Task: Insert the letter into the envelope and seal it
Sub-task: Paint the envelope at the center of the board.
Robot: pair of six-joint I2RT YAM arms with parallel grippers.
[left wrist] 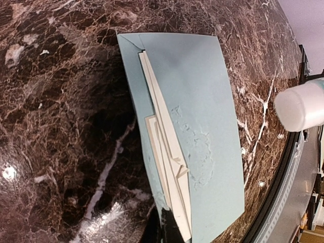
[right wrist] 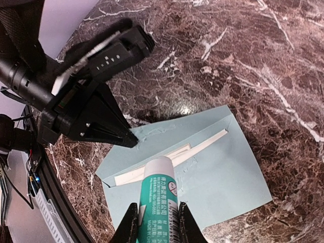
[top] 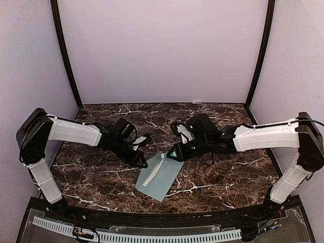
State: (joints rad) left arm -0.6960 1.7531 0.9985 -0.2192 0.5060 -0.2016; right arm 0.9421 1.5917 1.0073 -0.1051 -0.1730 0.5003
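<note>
The pale teal envelope (top: 161,181) lies flat on the marble near the front middle. The cream letter (top: 154,172) is tucked in it, and a long strip of it shows along the opening (right wrist: 188,149) (left wrist: 163,152). My left gripper (top: 144,163) is shut, its black tips (right wrist: 129,142) resting on the flap's edge with nothing between them. A dark fingertip (left wrist: 170,229) shows at the bottom of the left wrist view beside the envelope (left wrist: 202,116). My right gripper (right wrist: 157,207) is shut on a green and white glue stick (right wrist: 158,192), held tilted just above the envelope (right wrist: 228,174).
Dark brown marble tabletop (top: 217,119) with lilac walls behind and at the sides. A black rail with a white perforated strip (top: 152,235) runs along the near edge. Both arms reach in over the middle, their tips close together above the envelope.
</note>
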